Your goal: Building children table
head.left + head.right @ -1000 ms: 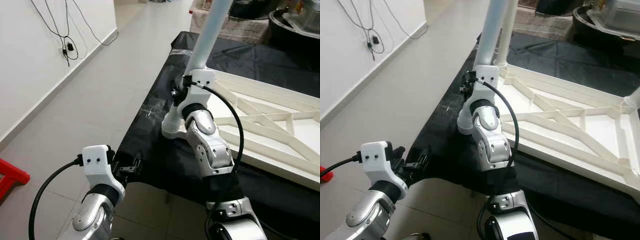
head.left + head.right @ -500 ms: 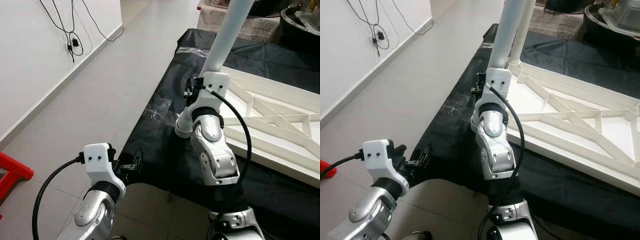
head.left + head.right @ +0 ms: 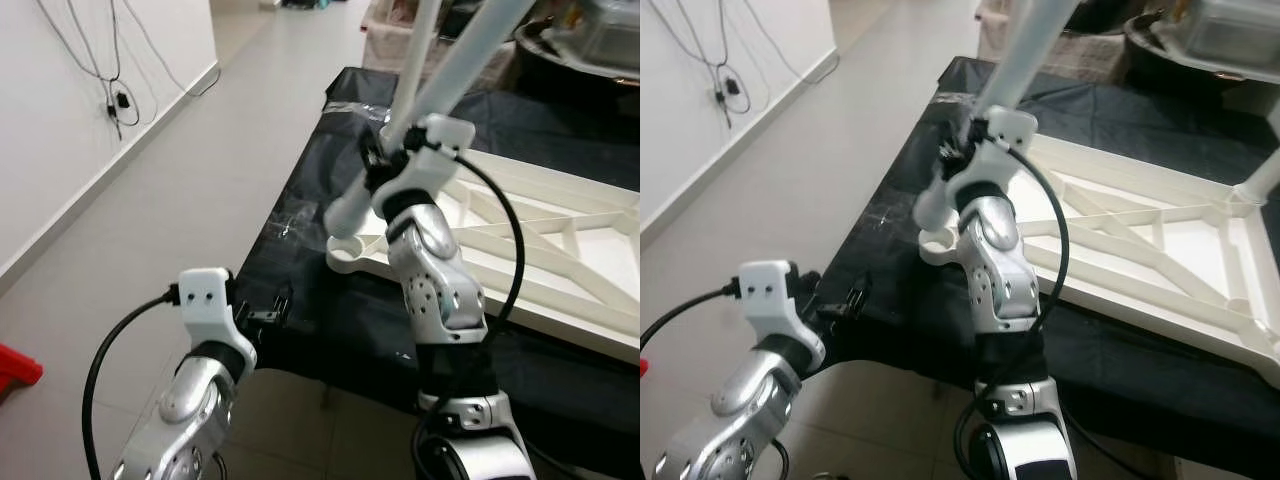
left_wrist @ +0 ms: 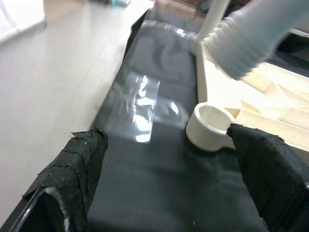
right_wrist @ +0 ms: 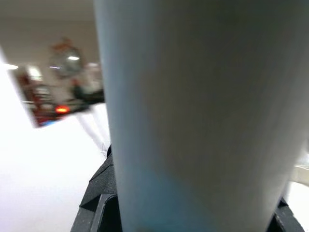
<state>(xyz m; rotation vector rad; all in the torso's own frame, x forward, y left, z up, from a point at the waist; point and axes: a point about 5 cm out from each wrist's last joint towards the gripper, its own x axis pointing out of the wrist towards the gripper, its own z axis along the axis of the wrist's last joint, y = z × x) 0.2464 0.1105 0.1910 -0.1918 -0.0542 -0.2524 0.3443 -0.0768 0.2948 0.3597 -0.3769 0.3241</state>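
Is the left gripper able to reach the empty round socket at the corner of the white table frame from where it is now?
Probably yes. The left gripper is open and points at the socket, with only bare black sheet between them. The table leg in the right gripper hangs tilted above the socket and may crowd it.

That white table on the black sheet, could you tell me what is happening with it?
The robot is fitting a leg to the upside-down table top. Its right gripper holds the white table leg tilted, its threaded end just above the empty corner socket. The left gripper hovers open near the black sheet's edge.
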